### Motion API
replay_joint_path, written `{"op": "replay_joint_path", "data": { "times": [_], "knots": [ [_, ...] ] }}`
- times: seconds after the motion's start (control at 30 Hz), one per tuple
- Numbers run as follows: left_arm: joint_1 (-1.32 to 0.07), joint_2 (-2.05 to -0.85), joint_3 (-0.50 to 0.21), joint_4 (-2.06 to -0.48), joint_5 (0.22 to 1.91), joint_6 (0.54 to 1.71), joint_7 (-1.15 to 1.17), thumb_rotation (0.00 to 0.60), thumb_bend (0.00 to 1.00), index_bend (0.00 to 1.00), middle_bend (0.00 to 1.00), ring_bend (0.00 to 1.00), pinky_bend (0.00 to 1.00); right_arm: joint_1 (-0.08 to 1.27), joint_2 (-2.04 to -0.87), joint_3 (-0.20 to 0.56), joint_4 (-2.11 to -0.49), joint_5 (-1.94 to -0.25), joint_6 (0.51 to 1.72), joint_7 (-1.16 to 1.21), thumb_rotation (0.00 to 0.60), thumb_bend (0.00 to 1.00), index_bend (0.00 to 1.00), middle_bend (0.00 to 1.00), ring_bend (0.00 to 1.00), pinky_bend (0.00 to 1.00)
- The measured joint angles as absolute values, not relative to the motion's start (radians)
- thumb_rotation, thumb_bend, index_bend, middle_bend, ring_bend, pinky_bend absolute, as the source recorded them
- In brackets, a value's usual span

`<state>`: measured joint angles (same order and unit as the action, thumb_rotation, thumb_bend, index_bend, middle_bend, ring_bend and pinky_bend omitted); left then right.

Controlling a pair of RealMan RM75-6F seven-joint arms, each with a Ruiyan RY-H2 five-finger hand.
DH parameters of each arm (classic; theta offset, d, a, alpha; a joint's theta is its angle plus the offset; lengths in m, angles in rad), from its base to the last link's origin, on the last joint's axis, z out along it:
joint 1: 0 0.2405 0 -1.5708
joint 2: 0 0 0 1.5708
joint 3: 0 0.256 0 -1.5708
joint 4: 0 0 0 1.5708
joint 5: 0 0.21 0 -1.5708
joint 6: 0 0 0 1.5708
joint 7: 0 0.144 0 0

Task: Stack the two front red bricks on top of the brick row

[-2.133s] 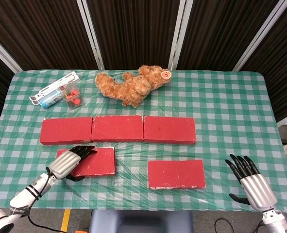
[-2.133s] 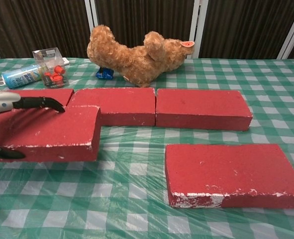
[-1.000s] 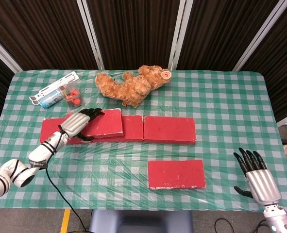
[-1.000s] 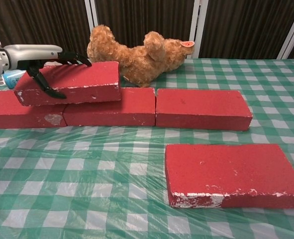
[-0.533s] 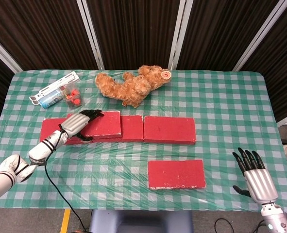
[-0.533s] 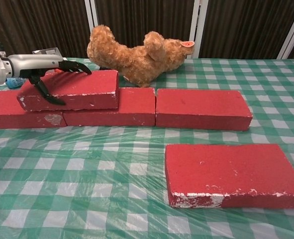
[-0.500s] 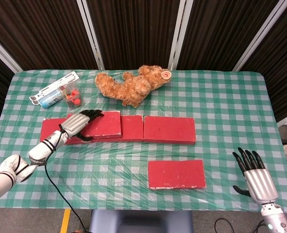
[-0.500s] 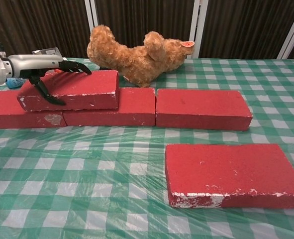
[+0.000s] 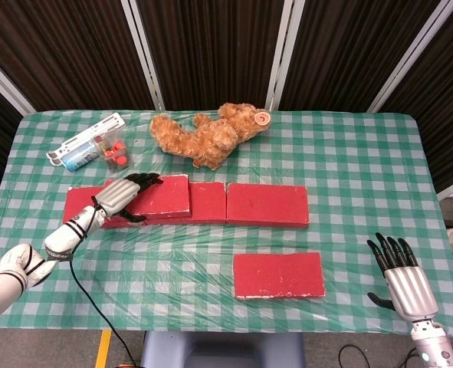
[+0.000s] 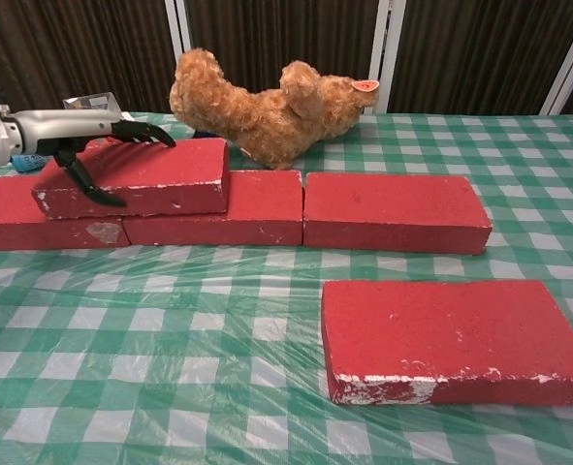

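A row of red bricks (image 9: 267, 204) (image 10: 396, 211) runs across the table's middle. On its left part lies another red brick (image 9: 161, 196) (image 10: 145, 176), straddling the seam between the left and middle row bricks. My left hand (image 9: 119, 196) (image 10: 78, 128) grips that brick at its left end, fingers over the top and thumb on the front face. A second loose red brick (image 9: 278, 274) (image 10: 456, 339) lies flat in front, right of centre. My right hand (image 9: 402, 277) hovers open near the front right corner, fingers apart, holding nothing; only the head view shows it.
A brown teddy bear (image 9: 209, 134) (image 10: 267, 100) lies behind the row. At the back left sit a clear box of orange bits (image 9: 116, 152) (image 10: 100, 139) and a blue-white tube (image 9: 77, 159) (image 10: 40, 147). Clear plastic film covers the green checked tablecloth (image 9: 364, 176).
My left hand lifted the front-left brick off the table, carried it back and lowered it onto the row's left part. My right hand shifted slightly away from the front edge.
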<state>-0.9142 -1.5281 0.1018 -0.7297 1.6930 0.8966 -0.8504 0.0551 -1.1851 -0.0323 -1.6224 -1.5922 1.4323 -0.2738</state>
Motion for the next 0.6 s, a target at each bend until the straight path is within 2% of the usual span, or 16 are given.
{"op": "replay_joint_path", "data": {
  "times": [0.1,0.23,0.37,0.53,0.6],
  "knots": [
    [-0.913,-1.529,0.109,-0.723,1.691,0.894,-0.854,0.600,0.30,0.31,0.50,0.33,0.42,0.055,-1.186,-0.032,-1.623,-1.590,1.432,-0.276,0.600,0.15,0.00,0.00,0.00,0.00],
    [-0.910,-1.529,0.114,-0.722,1.691,0.901,-0.859,0.600,0.30,0.27,0.39,0.25,0.37,0.054,-1.187,-0.031,-1.623,-1.588,1.435,-0.278,0.600,0.15,0.00,0.00,0.00,0.00],
    [-0.909,-1.527,0.123,-0.731,1.697,0.910,-0.848,0.600,0.30,0.14,0.26,0.14,0.29,0.054,-1.188,-0.030,-1.623,-1.587,1.434,-0.280,0.600,0.15,0.00,0.00,0.00,0.00],
    [-0.911,-1.522,0.127,-0.746,1.696,0.913,-0.842,0.600,0.30,0.04,0.15,0.02,0.20,0.053,-1.186,-0.032,-1.625,-1.589,1.437,-0.279,0.600,0.15,0.00,0.00,0.00,0.00],
    [-0.912,-1.521,0.128,-0.749,1.692,0.904,-0.840,0.600,0.29,0.01,0.13,0.01,0.18,0.052,-1.185,-0.033,-1.625,-1.590,1.438,-0.278,0.600,0.15,0.00,0.00,0.00,0.00]
  ]
}}
